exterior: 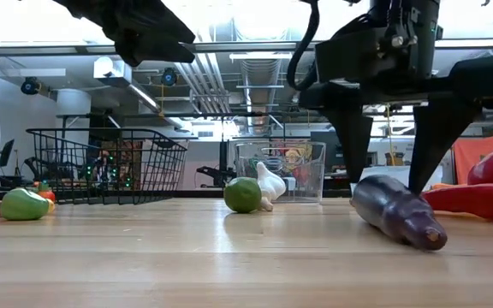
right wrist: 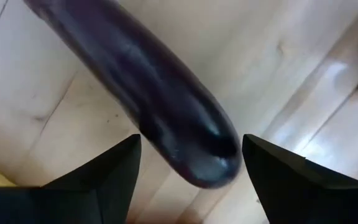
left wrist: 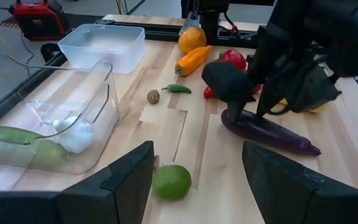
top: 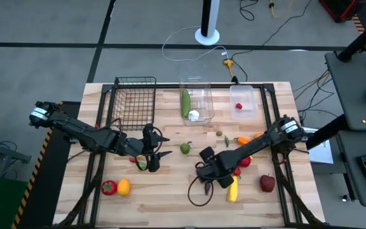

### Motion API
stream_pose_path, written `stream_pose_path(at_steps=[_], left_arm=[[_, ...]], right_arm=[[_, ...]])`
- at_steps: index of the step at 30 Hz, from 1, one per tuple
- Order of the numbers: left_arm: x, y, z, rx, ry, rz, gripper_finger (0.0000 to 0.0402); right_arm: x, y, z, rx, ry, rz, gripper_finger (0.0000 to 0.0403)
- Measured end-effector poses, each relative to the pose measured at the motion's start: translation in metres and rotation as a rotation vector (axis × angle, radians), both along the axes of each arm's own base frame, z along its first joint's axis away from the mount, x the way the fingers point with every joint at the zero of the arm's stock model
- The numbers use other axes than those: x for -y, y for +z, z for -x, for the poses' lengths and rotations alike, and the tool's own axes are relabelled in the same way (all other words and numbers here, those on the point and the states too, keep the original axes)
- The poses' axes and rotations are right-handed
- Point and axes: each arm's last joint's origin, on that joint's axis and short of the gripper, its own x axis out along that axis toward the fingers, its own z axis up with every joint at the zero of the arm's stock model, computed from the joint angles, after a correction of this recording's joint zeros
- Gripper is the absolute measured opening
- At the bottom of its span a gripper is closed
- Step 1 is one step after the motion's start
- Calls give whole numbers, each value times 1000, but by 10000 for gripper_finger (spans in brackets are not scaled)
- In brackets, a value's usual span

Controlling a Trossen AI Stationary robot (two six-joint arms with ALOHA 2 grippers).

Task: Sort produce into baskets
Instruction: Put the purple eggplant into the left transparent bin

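Note:
A purple eggplant [exterior: 398, 214] lies on its side on the table, right of centre toward the near edge. My right gripper [exterior: 385, 184] is open, pointing down, with one finger on each side of the eggplant's thick end [right wrist: 197, 149]; I see gaps on both sides. My left gripper [top: 154, 154] is open and empty, raised above the table left of centre; a green lime [left wrist: 171, 182] lies ahead of it. The black wire basket [top: 135, 95], the taller clear bin [top: 196, 102] with a cucumber and white garlic, and the shallow bin [top: 243, 100] stand along the far edge.
A green pepper [top: 143, 164] lies under the left gripper. A red pepper [top: 108, 187] and a yellow one [top: 124, 186] lie near the front left. A yellow squash [top: 232, 189], a red pepper [top: 243, 162], a red apple [top: 267, 183] and an orange pepper [top: 243, 140] surround the right gripper.

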Motion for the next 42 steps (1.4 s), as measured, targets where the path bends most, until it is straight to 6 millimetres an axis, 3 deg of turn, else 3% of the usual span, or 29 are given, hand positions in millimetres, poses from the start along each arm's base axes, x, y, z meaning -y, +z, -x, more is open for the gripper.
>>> stream_pose_path(at_steps=[10,18,22,28,34,39,42], left_arm=[[0,0,0,-1,-3,-8,228],[0,0,0,1,-3,-8,228],[0,3,2,11,0,3,228],[1,16,11,66,-16,24,218],[11,28,25,115,-72,64,208],[21,30,35,108,-104,136,208],[24,27,41,71,-93,198,208]], right_arm=[[6,-6,-4,-23,-4,3,211],[15,-5,-8,-10,-112,-7,160],[18,6,-8,28,-184,-30,153],[30,46,-2,170,-284,-84,153],[71,97,3,468,-489,30,153],[129,129,8,680,-807,29,153],[167,138,12,750,-1025,-38,152]])
